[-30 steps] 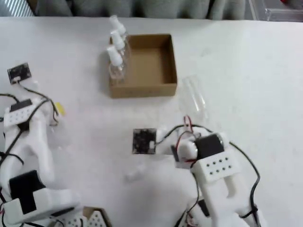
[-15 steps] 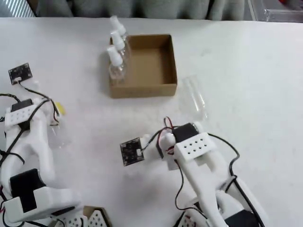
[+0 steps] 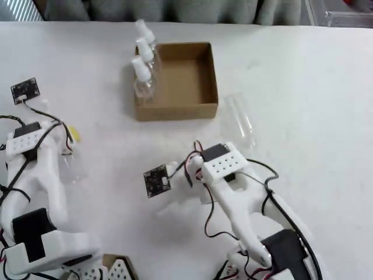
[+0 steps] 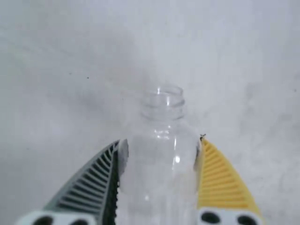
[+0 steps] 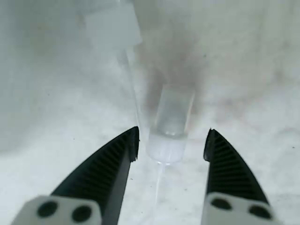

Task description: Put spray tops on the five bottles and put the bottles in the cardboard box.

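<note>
Gripping an uncapped clear bottle (image 4: pixel 161 159) in the left jaws at the high view's left, holding the right jaws open astride a spray top (image 5: pixel 168 133) on the surface (image 5: pixel 262 70).

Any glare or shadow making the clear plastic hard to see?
Left wrist view: several small glints on the held bottle, outline clear. Right wrist view: soft shadow beyond the spray top. High view: the lying bottle nearly vanishes against the white table.
</note>
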